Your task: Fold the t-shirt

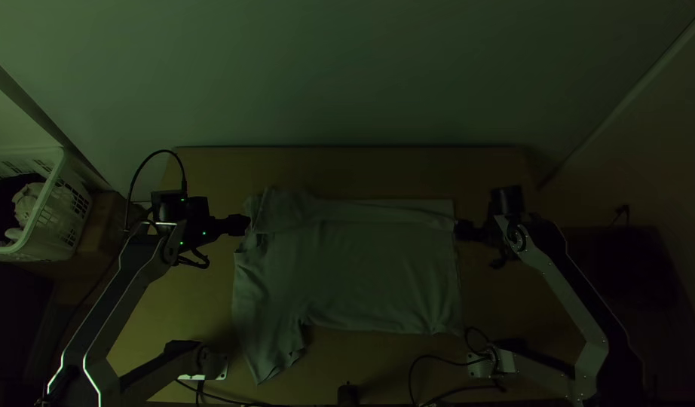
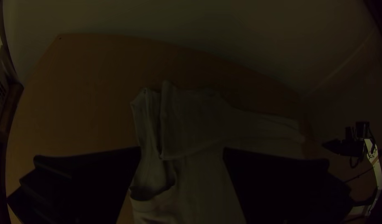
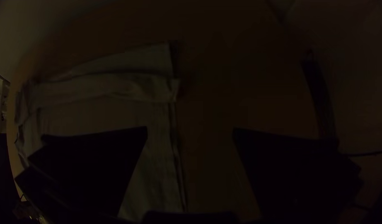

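Pale t-shirt on table, far side folded over (near sleeve spread).

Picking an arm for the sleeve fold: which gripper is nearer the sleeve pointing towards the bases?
Left. The left gripper is by the t-shirt's left edge, beyond the sleeve; the right gripper is across, by the right edge.

A plain wall stood behind the wooden table. A white slotted laundry basket, containing cloth, was located beside the table. Ambient light was low.
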Controlling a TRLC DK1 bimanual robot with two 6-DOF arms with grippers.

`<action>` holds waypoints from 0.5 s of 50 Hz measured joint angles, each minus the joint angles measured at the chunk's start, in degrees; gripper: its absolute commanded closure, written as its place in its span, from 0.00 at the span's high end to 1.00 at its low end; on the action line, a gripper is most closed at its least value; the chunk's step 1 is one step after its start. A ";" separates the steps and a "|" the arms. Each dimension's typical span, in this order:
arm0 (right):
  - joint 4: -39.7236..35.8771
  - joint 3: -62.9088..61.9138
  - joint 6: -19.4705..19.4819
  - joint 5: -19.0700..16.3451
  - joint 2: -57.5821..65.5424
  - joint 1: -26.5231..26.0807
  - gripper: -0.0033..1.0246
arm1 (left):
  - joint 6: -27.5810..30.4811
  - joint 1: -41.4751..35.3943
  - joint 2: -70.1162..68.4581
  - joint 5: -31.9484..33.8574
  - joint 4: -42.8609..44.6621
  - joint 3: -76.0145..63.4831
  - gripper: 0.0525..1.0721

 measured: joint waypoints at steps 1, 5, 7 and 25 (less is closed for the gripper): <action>-1.16 0.00 0.00 0.00 -0.57 0.00 0.96 | 0.11 -0.07 -0.79 0.00 -0.98 0.00 0.96; -5.44 0.00 0.02 0.00 -2.84 0.04 0.94 | 1.11 -0.44 -2.99 0.02 -6.78 0.02 0.96; -7.76 0.00 0.04 0.00 -4.15 0.13 0.94 | 1.38 -0.74 -3.72 0.00 -9.99 0.02 0.96; -22.01 -2.64 4.42 -1.44 -12.83 7.19 0.93 | 3.69 -5.99 -9.64 -2.19 -34.97 0.46 0.95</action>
